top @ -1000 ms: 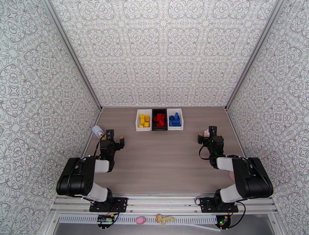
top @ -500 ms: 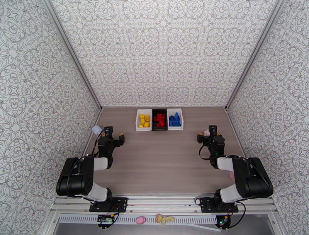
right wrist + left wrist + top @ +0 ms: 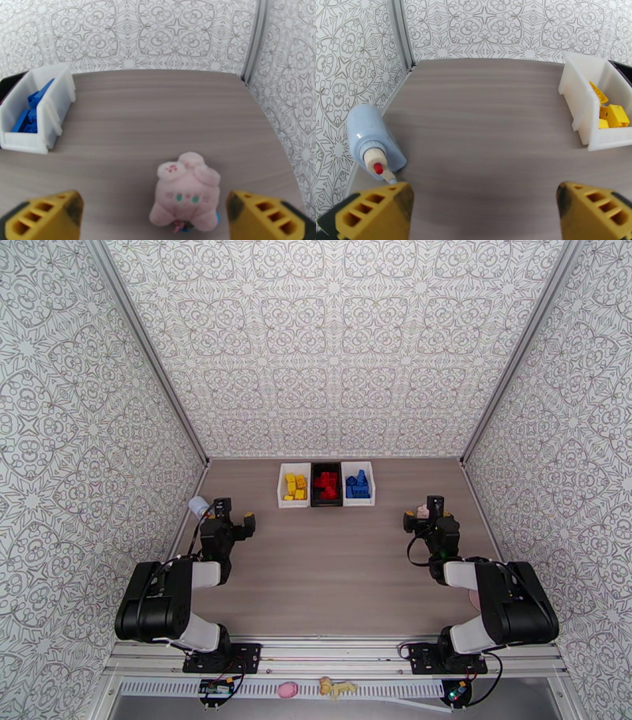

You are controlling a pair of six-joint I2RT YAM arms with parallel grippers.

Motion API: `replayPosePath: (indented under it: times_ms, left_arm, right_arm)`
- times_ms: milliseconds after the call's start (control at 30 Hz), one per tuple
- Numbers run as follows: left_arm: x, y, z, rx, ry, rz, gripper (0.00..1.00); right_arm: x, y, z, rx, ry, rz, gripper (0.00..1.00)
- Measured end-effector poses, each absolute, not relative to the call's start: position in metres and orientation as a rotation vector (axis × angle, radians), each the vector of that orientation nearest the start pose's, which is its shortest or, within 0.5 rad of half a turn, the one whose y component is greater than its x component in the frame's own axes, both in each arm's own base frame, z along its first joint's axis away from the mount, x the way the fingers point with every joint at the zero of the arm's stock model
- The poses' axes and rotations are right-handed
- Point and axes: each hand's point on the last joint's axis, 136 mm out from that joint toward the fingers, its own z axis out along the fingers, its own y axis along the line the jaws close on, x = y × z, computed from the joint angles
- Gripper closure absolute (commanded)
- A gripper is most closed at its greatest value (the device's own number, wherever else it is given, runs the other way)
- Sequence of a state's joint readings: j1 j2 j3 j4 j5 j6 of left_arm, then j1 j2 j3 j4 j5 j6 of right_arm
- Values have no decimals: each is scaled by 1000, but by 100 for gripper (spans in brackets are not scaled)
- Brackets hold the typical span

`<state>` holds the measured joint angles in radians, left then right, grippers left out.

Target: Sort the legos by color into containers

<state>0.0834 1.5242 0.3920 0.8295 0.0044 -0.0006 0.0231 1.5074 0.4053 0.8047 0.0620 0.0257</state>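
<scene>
Three containers stand in a row at the back of the table. The left white bin [image 3: 282, 486] holds yellow legos [image 3: 295, 485], the black bin [image 3: 326, 503] red legos [image 3: 327, 485], and the right white bin [image 3: 372, 486] blue legos [image 3: 358, 484]. My left gripper [image 3: 235, 513] hovers open and empty near the left wall. In the left wrist view the left gripper [image 3: 482, 215] faces bare table, with the yellow legos [image 3: 610, 112] in their bin [image 3: 580, 98] ahead to the right. My right gripper [image 3: 421, 510] is open; in its wrist view the right gripper [image 3: 156, 219] straddles a pink toy, with blue legos [image 3: 25, 114] far to the left.
A pale blue bottle with a red tip [image 3: 375, 142] lies by the left wall, just ahead of my left finger. The pink plush toy [image 3: 187, 193] sits between my right fingers. Patterned walls close in three sides. Small toys [image 3: 287, 689] lie below the front rail.
Over the first half second the left gripper shifted a little back and to the left, toward the bottle, and the right gripper edged slightly back. Nothing has moved since.
</scene>
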Motion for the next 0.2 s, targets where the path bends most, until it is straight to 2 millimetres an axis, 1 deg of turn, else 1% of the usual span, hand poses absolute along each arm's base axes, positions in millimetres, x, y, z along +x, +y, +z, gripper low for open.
replayPosePath:
  times_ms: [200]
  left_arm:
    - [399, 33, 107, -75, 1876, 52, 0]
  right_arm:
    - [402, -1, 114, 45, 1867, -24, 0]
